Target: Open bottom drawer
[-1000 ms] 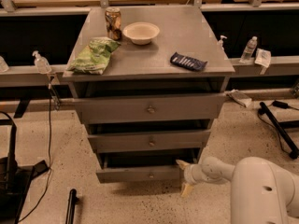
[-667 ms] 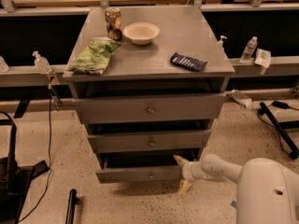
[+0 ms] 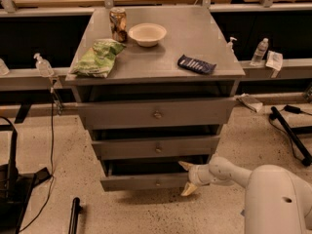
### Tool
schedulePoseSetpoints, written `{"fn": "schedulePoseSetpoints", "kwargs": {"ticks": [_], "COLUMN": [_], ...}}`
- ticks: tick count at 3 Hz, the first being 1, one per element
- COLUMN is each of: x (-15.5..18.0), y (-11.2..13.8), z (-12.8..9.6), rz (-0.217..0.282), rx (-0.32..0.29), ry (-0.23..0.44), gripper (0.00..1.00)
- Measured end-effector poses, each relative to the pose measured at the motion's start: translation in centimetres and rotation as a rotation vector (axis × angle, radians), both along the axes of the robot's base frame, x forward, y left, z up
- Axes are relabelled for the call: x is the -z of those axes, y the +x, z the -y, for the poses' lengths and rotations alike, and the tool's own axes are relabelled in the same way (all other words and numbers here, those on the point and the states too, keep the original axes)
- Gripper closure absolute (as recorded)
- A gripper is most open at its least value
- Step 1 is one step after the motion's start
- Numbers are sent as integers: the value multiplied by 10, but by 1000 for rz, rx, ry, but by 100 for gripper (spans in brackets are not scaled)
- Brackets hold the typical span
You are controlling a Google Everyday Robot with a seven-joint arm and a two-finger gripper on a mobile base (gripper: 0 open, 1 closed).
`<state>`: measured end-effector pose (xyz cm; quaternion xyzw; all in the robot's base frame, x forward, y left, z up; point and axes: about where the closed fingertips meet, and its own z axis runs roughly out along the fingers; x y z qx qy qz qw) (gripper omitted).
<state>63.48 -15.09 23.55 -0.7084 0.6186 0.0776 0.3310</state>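
Observation:
The bottom drawer (image 3: pixel 141 182) is the lowest and narrowest grey front of the cabinet, with a small round knob (image 3: pixel 157 183) at its centre. It stands pulled out a little, with a dark gap above it. My gripper (image 3: pixel 186 178) is at the drawer's right end, right of the knob. Its two pale fingers are spread, one finger (image 3: pixel 185 165) above the drawer front's top edge and the other below its lower edge. The white arm (image 3: pixel 229 172) reaches in from the lower right.
The middle drawer (image 3: pixel 156 147) and the top drawer (image 3: pixel 156 113) are above. On the cabinet top lie a green chip bag (image 3: pixel 97 57), a can (image 3: pixel 117 24), a white bowl (image 3: pixel 146 34) and a blue bar (image 3: pixel 196 64). A black stand (image 3: pixel 73 216) lies on the floor at left.
The view is unchanged and the arm has barely moved. The gripper stays at the bottom drawer's right end. The drawer looks much the same.

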Motion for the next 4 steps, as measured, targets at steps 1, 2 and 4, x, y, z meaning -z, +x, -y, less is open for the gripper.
{"fn": "schedulePoseSetpoints", "kwargs": {"ticks": [1,2,4], "x": [0,-3,-1], "y": [15,23,46], "z": [5,7,21], "rz": [9,16,37], "rx": [32,49,125], "ry": [17,34,47], "gripper": [49,72,100]}}
